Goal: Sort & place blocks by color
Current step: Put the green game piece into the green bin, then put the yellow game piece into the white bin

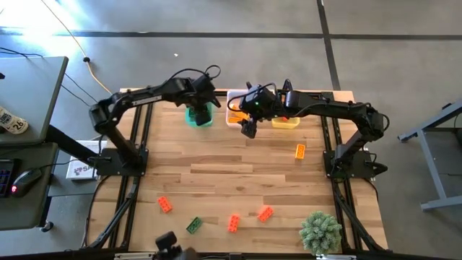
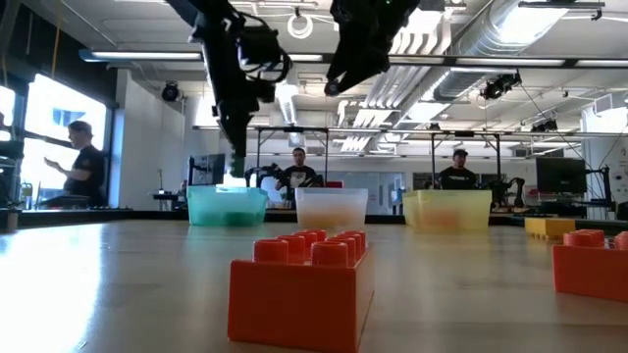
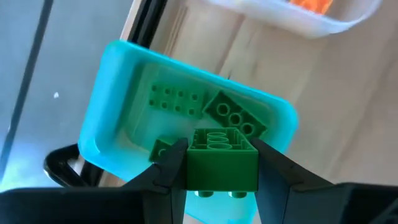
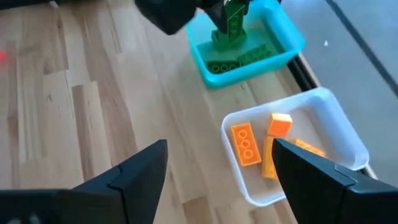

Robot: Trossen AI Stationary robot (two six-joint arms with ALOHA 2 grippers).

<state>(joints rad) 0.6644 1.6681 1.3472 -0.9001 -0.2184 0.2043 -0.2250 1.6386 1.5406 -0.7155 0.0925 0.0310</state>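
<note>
My left gripper (image 3: 221, 180) hangs over the teal bin (image 3: 118, 93) at the table's far edge, shut on a green block (image 3: 221, 163); the right wrist view shows that block (image 4: 233, 22) above the bin (image 4: 286, 43). More green blocks (image 3: 177, 99) lie inside the bin. My right gripper (image 4: 219, 148) stands open with nothing between its fingers, above the near rim of the clear bin (image 4: 339, 127). Several orange blocks (image 4: 244, 144) lie in that bin. From overhead, both grippers (image 1: 201, 105) (image 1: 249, 128) are close together at the far middle. My left gripper pinches the green block by its two long sides between its two fingers. The fingers come steeply from above. The block is lifted clear, directly over the teal bin, with its studs (image 3: 217, 194) facing sideways rather than up.
A yellow bin (image 1: 285, 121) stands to the right of the clear one. Loose blocks lie on the wood: orange ones (image 1: 300, 150) (image 1: 165, 205) (image 1: 234, 223) (image 1: 265, 214) and a green one (image 1: 194, 225). A fuzzy green plant (image 1: 320, 231) stands at the near right corner.
</note>
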